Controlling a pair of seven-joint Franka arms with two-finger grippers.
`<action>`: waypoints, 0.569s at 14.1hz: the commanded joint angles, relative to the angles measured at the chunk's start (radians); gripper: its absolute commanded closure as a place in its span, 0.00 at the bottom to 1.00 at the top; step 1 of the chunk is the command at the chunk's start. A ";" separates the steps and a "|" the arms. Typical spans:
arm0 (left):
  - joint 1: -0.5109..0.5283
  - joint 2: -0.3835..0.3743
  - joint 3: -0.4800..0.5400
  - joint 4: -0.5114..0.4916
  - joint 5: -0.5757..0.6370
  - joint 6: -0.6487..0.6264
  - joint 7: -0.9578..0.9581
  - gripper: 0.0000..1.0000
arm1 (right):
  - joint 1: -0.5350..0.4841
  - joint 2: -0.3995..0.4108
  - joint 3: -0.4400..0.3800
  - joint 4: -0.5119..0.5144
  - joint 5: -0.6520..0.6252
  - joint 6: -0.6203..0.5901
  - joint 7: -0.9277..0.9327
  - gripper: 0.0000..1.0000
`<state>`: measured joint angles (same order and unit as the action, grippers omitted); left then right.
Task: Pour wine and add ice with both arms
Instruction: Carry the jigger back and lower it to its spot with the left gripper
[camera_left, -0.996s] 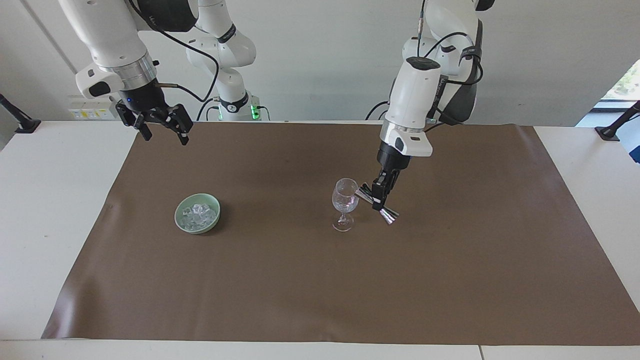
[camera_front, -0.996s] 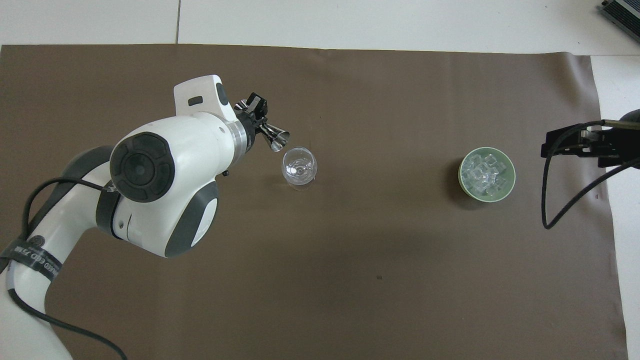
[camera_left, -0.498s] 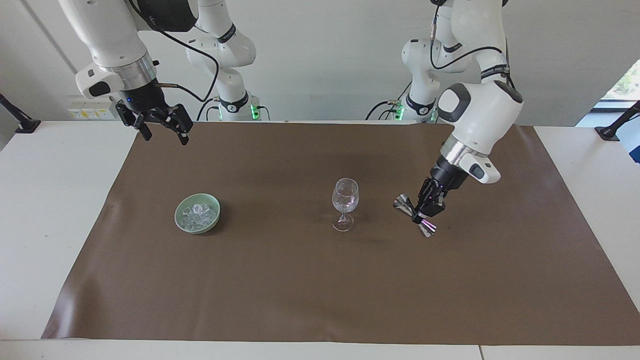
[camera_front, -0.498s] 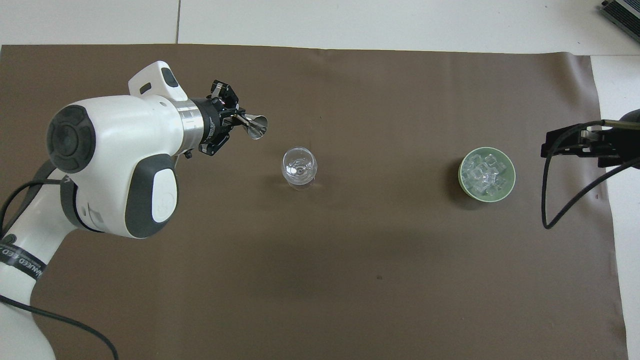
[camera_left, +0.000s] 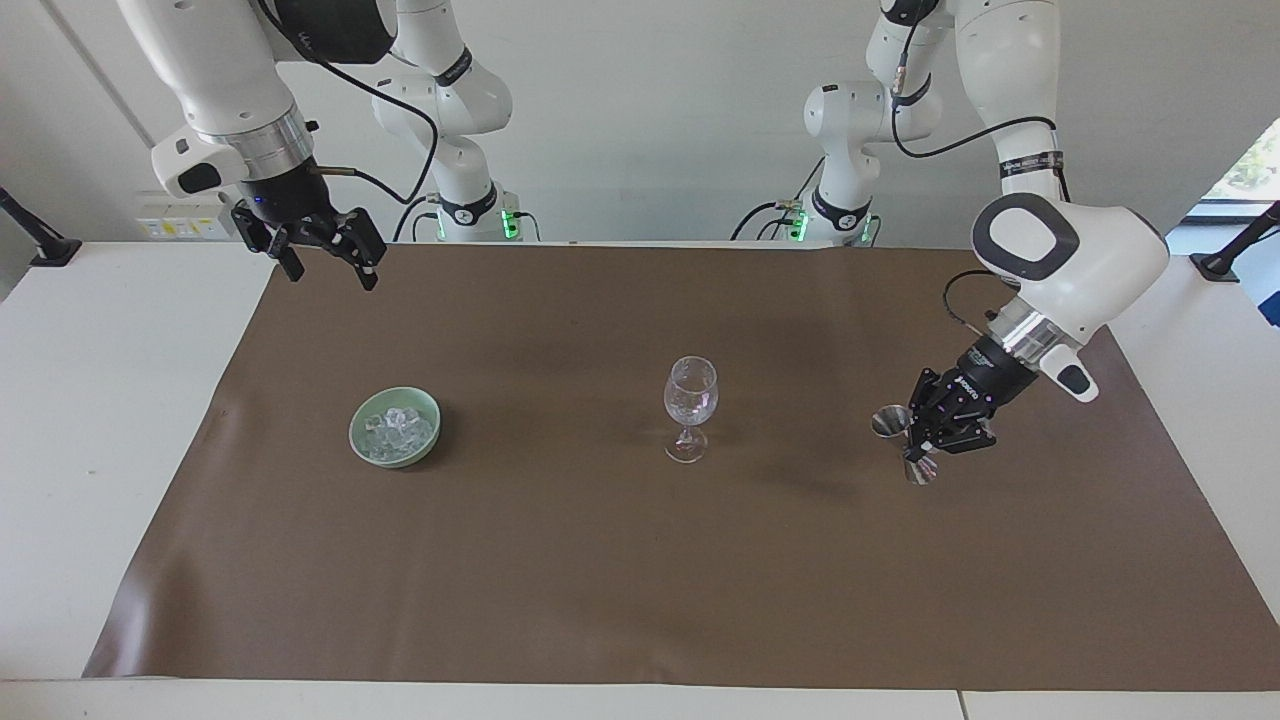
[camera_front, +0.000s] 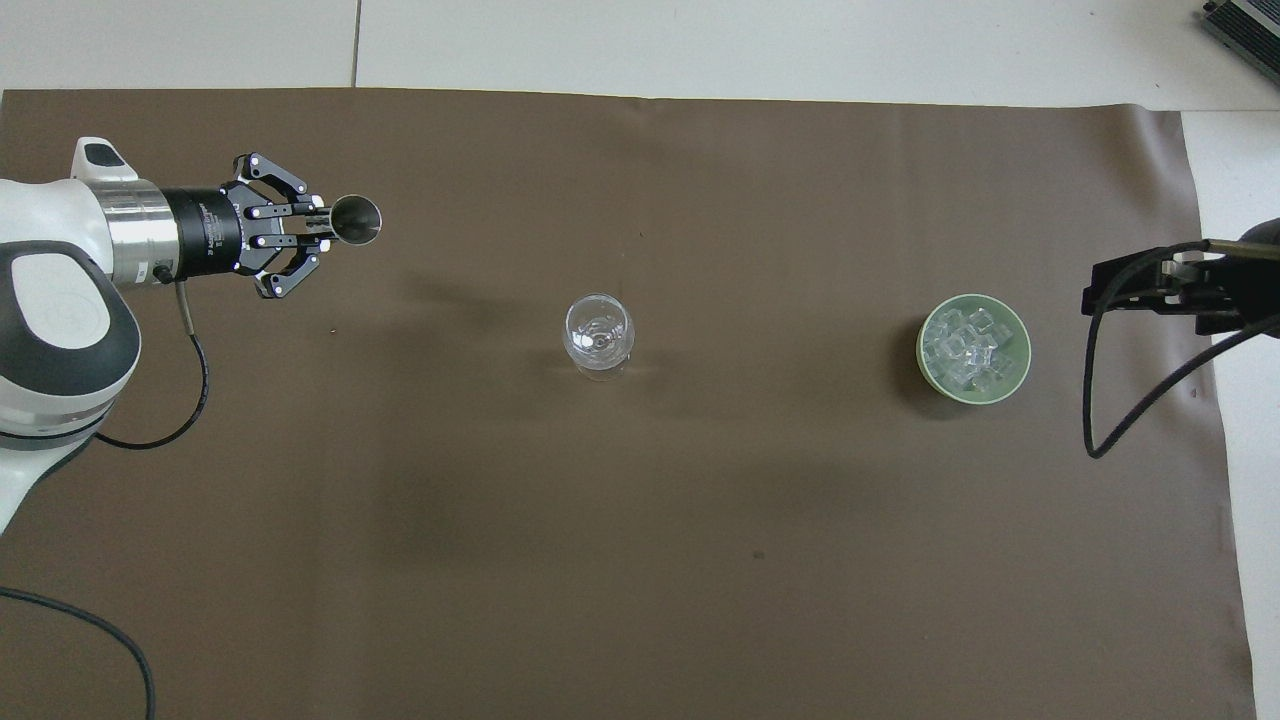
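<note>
The jigger is pinched at a tilt in the left gripper's jaws, low over the mat at the left arm's end of the desk, well apart from the glass. It should be turned upright and lowered until its base seats before the jaws are released. The ice lies in the bowl. The right gripper waits with jaws spread, raised well above the bowl.

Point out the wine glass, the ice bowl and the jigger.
wine glass (camera_left: 691, 391), facing view, on its clear bowl.
pale green bowl (camera_front: 1022, 357), overhead view, on its rim beside the ice (camera_front: 963, 350).
steel jigger (camera_front: 356, 219), overhead view, on its open upper cup, held in the left gripper (camera_front: 322, 222).
</note>
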<state>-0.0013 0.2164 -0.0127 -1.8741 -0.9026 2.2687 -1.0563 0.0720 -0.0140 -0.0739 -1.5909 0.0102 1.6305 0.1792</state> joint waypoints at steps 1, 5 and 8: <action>0.082 0.026 -0.012 -0.003 -0.102 -0.075 0.041 1.00 | -0.011 -0.004 0.012 -0.003 0.016 0.009 -0.035 0.00; 0.178 0.052 -0.010 -0.048 -0.234 -0.124 0.085 1.00 | -0.006 -0.001 0.014 -0.023 0.017 0.034 -0.110 0.00; 0.225 0.055 -0.010 -0.091 -0.307 -0.121 0.085 1.00 | -0.009 0.017 0.014 -0.058 0.017 0.083 -0.131 0.00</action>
<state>0.1890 0.2806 -0.0128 -1.9346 -1.1569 2.1606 -0.9880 0.0740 -0.0001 -0.0621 -1.6079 0.0102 1.6689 0.0916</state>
